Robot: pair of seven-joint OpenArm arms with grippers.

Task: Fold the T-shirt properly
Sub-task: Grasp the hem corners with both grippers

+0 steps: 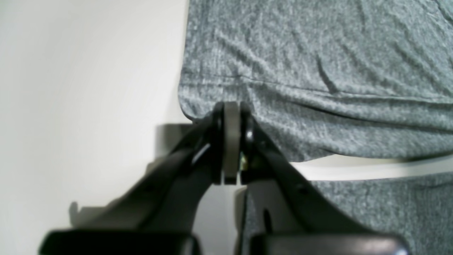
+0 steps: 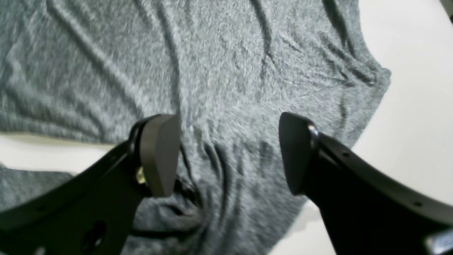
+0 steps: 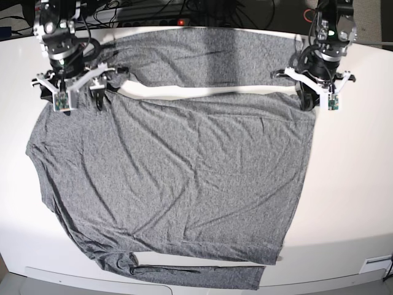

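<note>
We see the T-shirt [image 3: 178, 178] spread flat across the white table [image 3: 350, 203]. The left gripper [image 1: 231, 117] pinches its hem corner, anchoring the cloth. The right gripper [image 2: 228, 156] stands spread wide above the far corner, grasping nothing.

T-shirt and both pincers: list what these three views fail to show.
- Left pincer, left wrist view: jaws shut at the T-shirt hem; the pads hide whether fabric is pinched.
- Base view: both pincers are hidden under their wrist mounts.
- Right pincer, right wrist view: open over blurred cloth; contact unclear.
</note>
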